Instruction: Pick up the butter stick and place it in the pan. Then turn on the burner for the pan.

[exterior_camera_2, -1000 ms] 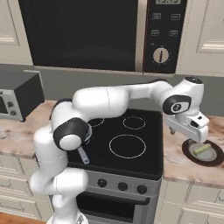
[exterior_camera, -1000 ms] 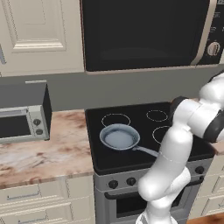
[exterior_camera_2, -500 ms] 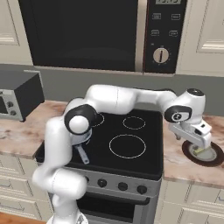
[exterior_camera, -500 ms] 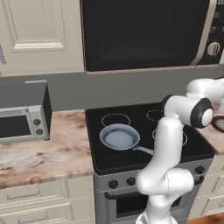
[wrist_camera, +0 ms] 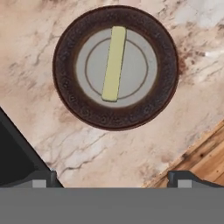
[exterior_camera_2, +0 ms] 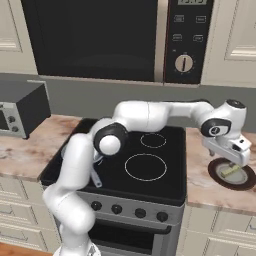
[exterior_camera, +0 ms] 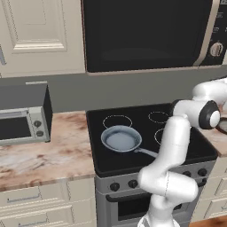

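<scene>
Wide-open two-finger gripper [wrist_camera: 112,179] hangs above the pale-yellow butter stick [wrist_camera: 113,64], whose long axis runs at right angles to the line from finger to finger

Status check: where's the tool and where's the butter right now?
Tool open, empty, above the dark plate. Butter stick lying on that plate, untouched. Pan waiting on the stove's front left burner. Nothing blocking the drop to the butter.

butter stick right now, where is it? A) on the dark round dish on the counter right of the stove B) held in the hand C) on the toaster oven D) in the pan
A: the butter stick lies across the grey centre of the dark dish on the marble counter, with the hand's open fingertips above it and nothing between them.
</scene>
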